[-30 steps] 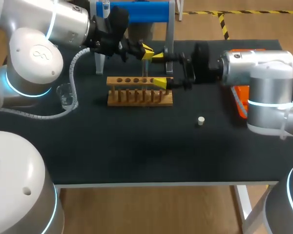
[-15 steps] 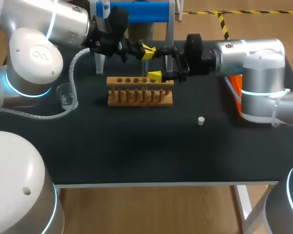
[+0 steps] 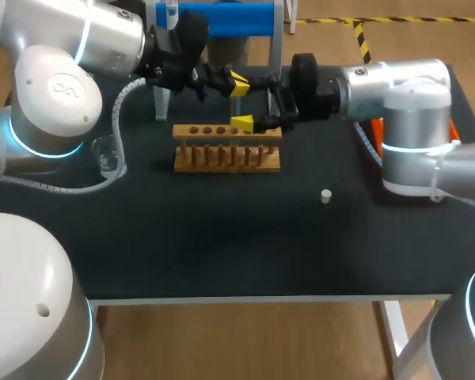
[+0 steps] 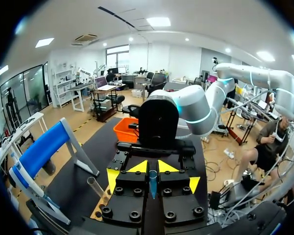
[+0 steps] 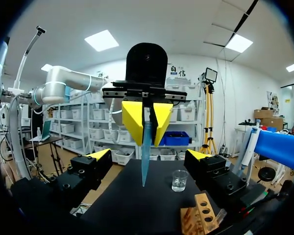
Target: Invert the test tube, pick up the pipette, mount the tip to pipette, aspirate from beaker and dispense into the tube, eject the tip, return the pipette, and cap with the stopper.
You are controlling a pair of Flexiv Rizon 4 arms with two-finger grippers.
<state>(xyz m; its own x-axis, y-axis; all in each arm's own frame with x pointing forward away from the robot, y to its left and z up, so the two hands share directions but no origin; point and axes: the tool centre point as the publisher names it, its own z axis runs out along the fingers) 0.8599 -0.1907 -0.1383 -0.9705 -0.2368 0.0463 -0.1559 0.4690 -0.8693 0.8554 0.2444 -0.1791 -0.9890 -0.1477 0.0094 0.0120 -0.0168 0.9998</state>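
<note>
- Clear glass beaker [image 3: 105, 154]: well left of light wooden test-tube rack [image 3: 226, 149].
- Clear glass test tube [image 4: 95, 186]: at rack; which hole, can't tell.
- My L gripper [image 4: 152, 167]: just behind rack, fingers clamped on slim blue-tinted tapered plastic tip [image 5: 144, 147], point down.
- My R gripper [image 5: 150, 154]: behind rack's right end, fingers wide apart, flanking L gripper, gripping nothing.
- Small white stopper [image 3: 325, 196]: front-right of rack.

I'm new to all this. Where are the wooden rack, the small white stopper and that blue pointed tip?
wooden rack [image 3: 226, 161]: head view, on its front side.
white stopper [image 3: 325, 196]: head view, on its middle.
blue pointed tip [image 5: 145, 155]: right wrist view, halfway down its shaft.
</note>
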